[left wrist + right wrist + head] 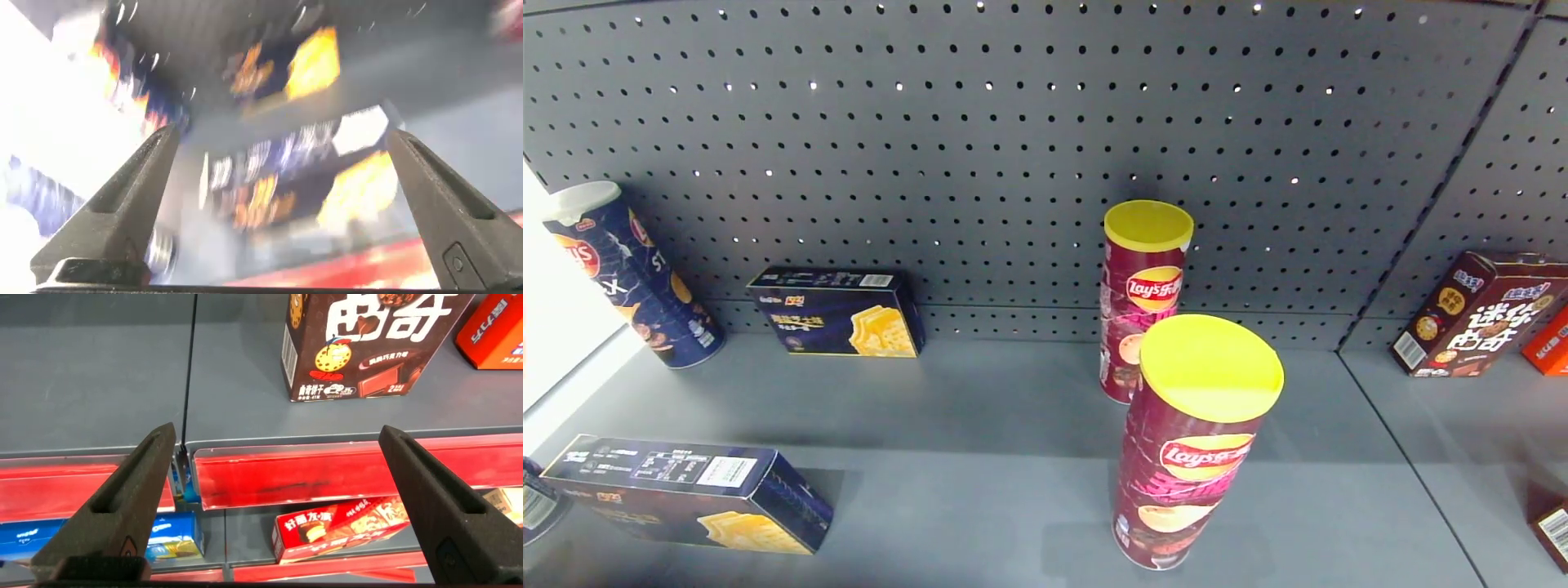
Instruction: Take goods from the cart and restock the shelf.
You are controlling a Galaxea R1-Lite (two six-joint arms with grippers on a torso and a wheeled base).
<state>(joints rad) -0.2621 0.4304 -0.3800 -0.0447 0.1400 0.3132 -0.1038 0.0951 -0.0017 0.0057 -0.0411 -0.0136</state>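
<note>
- The head view takes in the grey shelf (980, 457) and its pegboard back wall (1013, 122). Two maroon chip cans with yellow lids stand upright on the shelf: the front can (1188, 457) near the front edge, the rear can (1139, 302) behind it by the wall. Whether they touch I cannot tell.
- At the shelf's far left stands a blue chip can (629, 278). A navy cracker box (841, 314) stands against the wall beside it, well apart from a second navy box (686, 490) standing on its long edge at the front left.
- Right of the shelf's seam, a brown cookie box (1474, 314) stands near the wall, with an orange box (1550, 343) just beside it.
- The left wrist view adds the left gripper (282, 137), fingers spread wide with nothing between them. Past it are blurred navy-and-yellow packs, too smeared to tell apart.
- The right wrist view adds the right gripper (278, 431), also spread and holding nothing, in front of the shelf's red front rail (343, 469).
- This view looks at the brown cookie box (368, 343) from the front and reaches below the rail, where a red box (343, 527) and blue packs (176, 535) lie on a lower shelf.
</note>
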